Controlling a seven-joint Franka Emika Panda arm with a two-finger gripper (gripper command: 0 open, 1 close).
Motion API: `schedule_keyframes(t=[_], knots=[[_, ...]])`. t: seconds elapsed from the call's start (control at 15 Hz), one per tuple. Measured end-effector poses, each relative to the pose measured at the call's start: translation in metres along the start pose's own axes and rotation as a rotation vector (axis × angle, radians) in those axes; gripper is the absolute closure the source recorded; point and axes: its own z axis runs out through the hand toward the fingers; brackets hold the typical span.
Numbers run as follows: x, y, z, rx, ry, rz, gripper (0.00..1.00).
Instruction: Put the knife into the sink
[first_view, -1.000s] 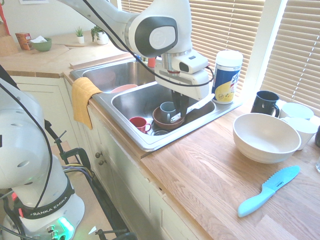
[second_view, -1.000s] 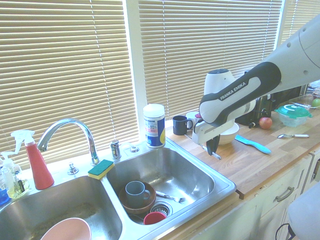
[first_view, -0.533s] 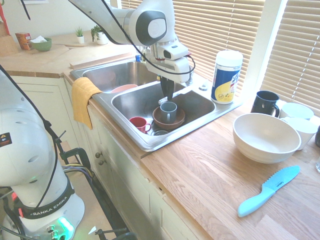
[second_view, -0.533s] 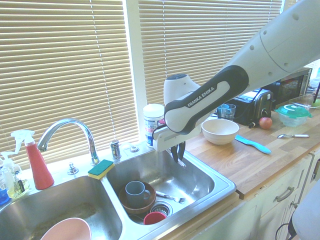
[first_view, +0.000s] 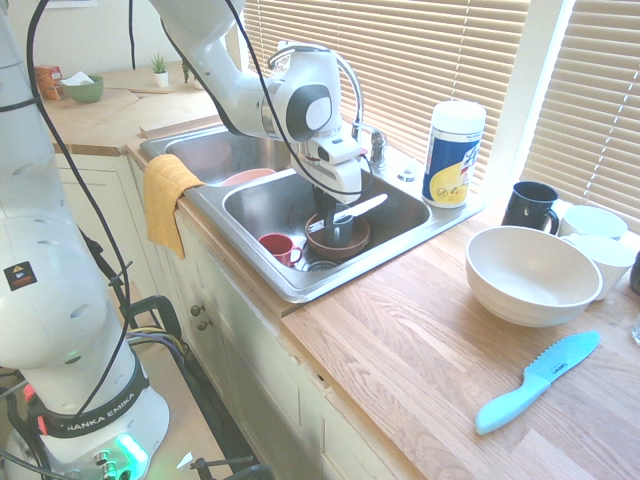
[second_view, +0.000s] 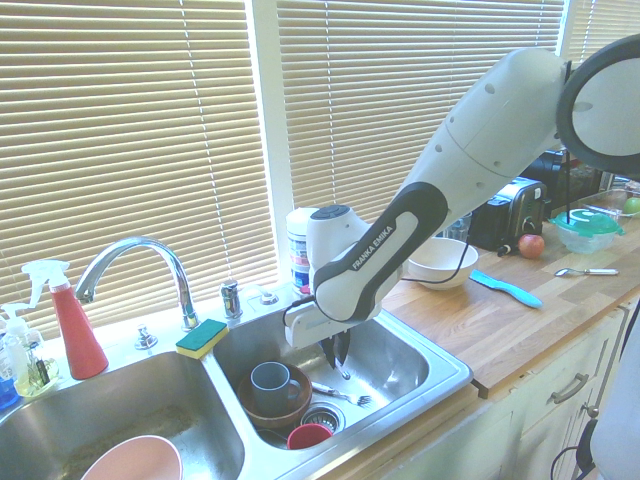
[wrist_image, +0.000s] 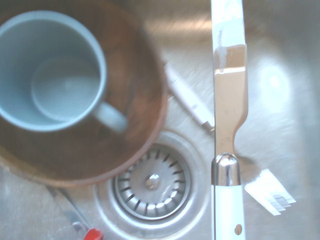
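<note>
The gripper (first_view: 328, 216) is closed on the knife (wrist_image: 229, 210), holding it above the basin that contains the brown bowl (wrist_image: 135, 75). The knife is hanging near that bowl, its silver blade and white handle both showing in the wrist view. The blue-gray mug (wrist_image: 65, 95) is standing inside the brown bowl, and a fork (wrist_image: 270, 192) is lying beside it on the floor of the sink (second_view: 455, 375). The drain strainer (wrist_image: 152, 182) is sitting just beside the bowl, with the red mug (first_view: 275, 245) resting near it. The pink bowl (second_view: 135, 462) is lying in the other basin from the brown bowl. Well apart from the brown bowl, the light-blue serrated knife (first_view: 540, 380) is lying on the tabletop (first_view: 400, 350).
</note>
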Motion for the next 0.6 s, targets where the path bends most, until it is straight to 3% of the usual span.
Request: schedule_keyframes(t=[0.6], knots=[[0.022,-0.016,0.092,-0.018,-0.020,0.020,1.00]])
